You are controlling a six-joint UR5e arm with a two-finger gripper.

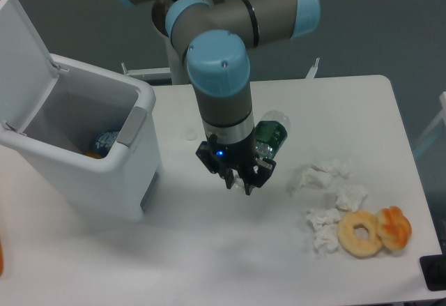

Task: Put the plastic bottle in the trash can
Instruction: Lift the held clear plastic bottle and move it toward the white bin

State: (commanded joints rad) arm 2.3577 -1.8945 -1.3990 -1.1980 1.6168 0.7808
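Observation:
The plastic bottle (pixel 270 136), clear with a dark green label band, sits tilted against the right side of my gripper (pixel 242 180), its lower clear end between the fingertips. The gripper points down over the middle of the table, its fingers closed on that end, and casts a shadow on the tabletop below. The trash can (pixel 136 135), a large white bin, stands to the left of the gripper with its hinged lid (pixel 21 62) swung up and open. A blue-white item and something orange lie inside it.
Several crumpled white tissues (pixel 327 177) lie to the right of the gripper. A ring doughnut (pixel 360 233) and an orange pastry (pixel 394 228) lie near the front right. A black object (pixel 433 272) sits at the right front corner. A small pale round spot (pixel 189 136) marks the table behind the gripper.

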